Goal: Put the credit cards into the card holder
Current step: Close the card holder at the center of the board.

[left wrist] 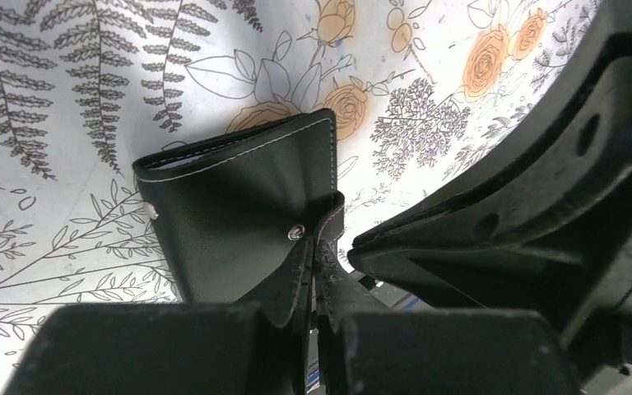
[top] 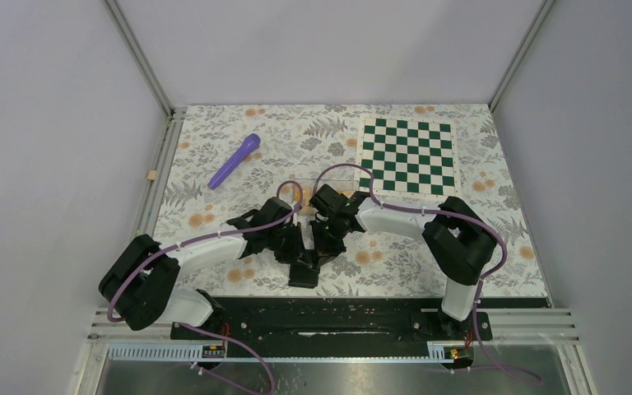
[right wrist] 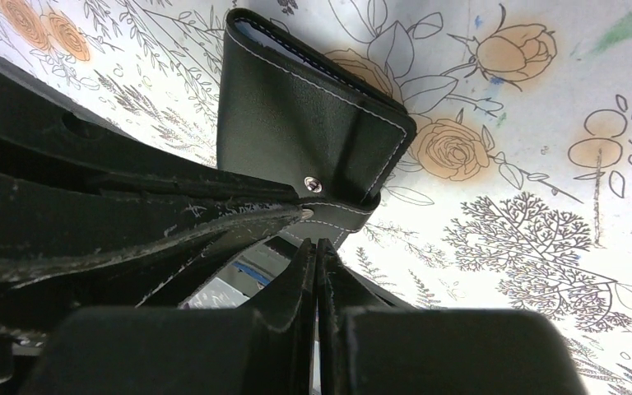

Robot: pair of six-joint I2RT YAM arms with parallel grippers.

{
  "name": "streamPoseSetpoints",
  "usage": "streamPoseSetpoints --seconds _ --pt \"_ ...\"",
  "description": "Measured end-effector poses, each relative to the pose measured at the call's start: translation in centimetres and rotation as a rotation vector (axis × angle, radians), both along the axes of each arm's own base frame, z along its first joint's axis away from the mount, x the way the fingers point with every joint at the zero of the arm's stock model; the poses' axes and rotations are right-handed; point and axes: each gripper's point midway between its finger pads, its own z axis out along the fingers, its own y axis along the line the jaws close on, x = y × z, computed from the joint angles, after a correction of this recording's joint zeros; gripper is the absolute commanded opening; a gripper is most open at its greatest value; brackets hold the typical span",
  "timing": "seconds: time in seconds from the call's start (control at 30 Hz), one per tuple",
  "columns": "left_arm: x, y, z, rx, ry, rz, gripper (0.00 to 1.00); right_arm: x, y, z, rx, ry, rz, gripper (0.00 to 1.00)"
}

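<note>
Card holder is black and folded shut with its snap tab sticking out, over the floral counter, well apart from the chessboard on its near-left side. Left claw is pinched tight on the tab. Right claw is closed, its tips at the tab edge; can't tell if it grips. Purple toy microphone lies well left of the chessboard.

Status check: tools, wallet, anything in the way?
Left tool shut on wallet snap tab; right tool shut beside it. Wallet folded. No cards seen. Nothing blocking.
</note>
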Motion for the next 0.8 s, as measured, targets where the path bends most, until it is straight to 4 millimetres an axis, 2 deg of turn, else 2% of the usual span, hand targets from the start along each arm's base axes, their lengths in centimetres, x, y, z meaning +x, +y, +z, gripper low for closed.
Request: streamPoseSetpoints --seconds 0.3,0.8 --pt "0.2 -0.1 0.0 0.002 -0.013 -0.015 0.0 0.3 0.3 0.0 0.003 -0.003 0.002 0.0" --pt "0.3 0.1 -0.5 0.026 -0.02 -0.017 0.0 0.2 0.2 -1.6 -0.032 0.022 0.007 0.0"
